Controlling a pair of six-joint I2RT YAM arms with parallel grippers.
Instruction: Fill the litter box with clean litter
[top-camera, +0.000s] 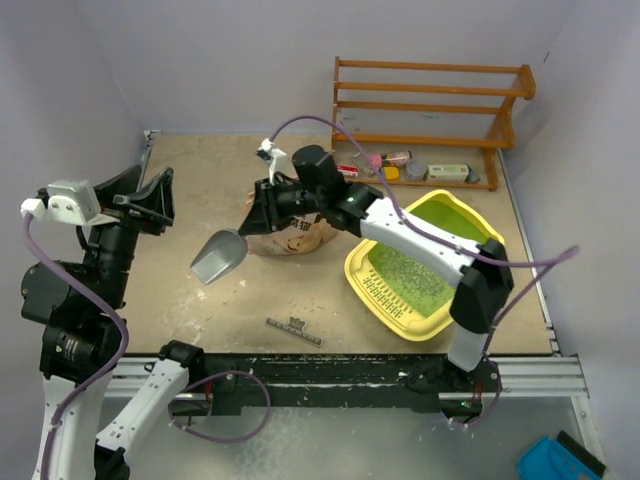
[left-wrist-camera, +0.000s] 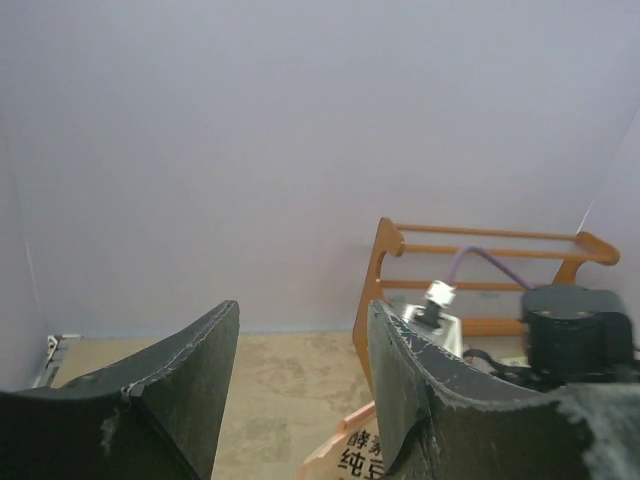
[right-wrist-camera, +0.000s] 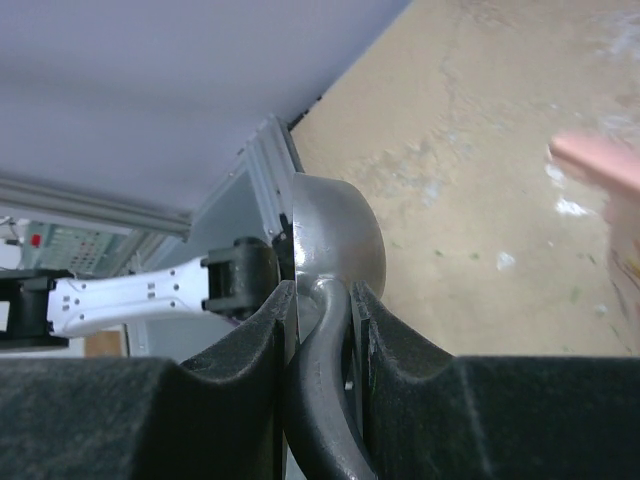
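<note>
Right gripper (right-wrist-camera: 320, 305) clamped on scoop (top-camera: 218, 257) | left gripper (left-wrist-camera: 302, 320) apart | tan tabletop (top-camera: 200, 185) — lilac walls (top-camera: 220, 60)

Top view: right arm (top-camera: 410, 235) covers most of the tan bag (top-camera: 305, 238) and one corner of the litter box (top-camera: 410, 322). Items on the rack (top-camera: 430, 100) are too small to identify, same for the flat dark strip (top-camera: 295, 330). Blue object (top-camera: 560, 460) is cut off at the frame corner.
Right wrist: scoop (right-wrist-camera: 335, 235) shows only its back, its handle buried in the right gripper (right-wrist-camera: 322, 300). Bag is a pink blur at the edge.
Left wrist: bag is cut off by the bottom edge.
</note>
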